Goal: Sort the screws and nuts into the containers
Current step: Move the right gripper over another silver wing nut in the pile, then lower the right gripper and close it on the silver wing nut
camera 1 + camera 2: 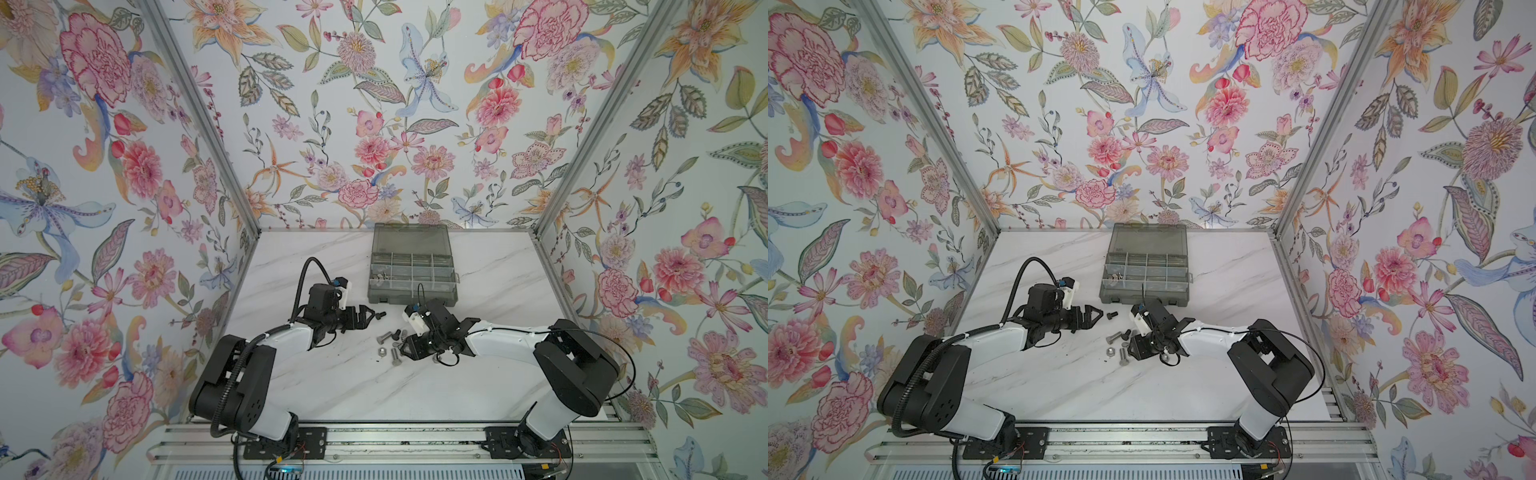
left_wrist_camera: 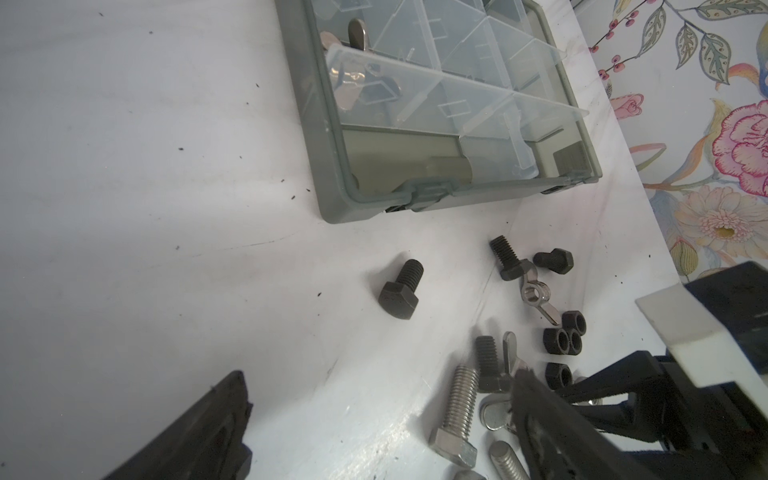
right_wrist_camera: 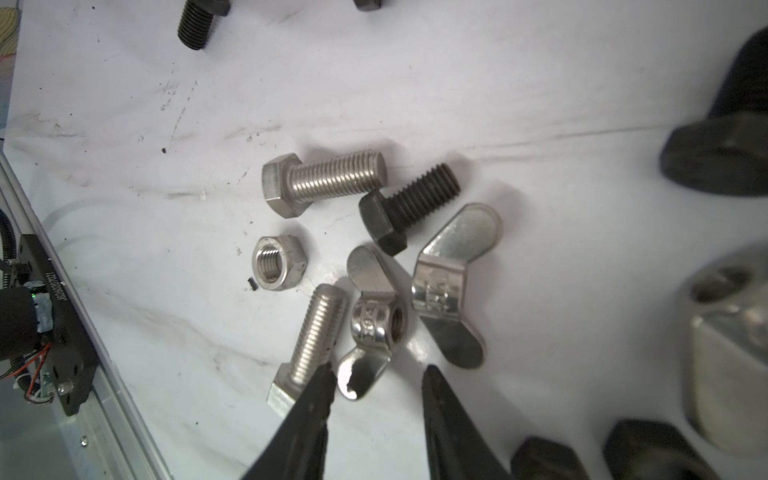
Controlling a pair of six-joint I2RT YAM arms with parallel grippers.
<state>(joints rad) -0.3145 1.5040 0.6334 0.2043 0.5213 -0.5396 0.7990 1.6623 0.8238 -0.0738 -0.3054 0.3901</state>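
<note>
Wing nut (image 3: 374, 328) lies with one ear between the narrowed jaws of the right gripper (image 3: 379, 376), not pinched, among loose screws (image 3: 328, 178) and nuts (image 3: 277, 262) on the table (image 3: 540, 83), the left gripper (image 1: 368, 316) gaping wide beside them, the containers (image 1: 413, 270) just beyond.

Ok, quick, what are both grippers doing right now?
Left gripper: open, empty.
Right gripper: open, fingers straddling a silver wing nut, not gripping yet.
</note>
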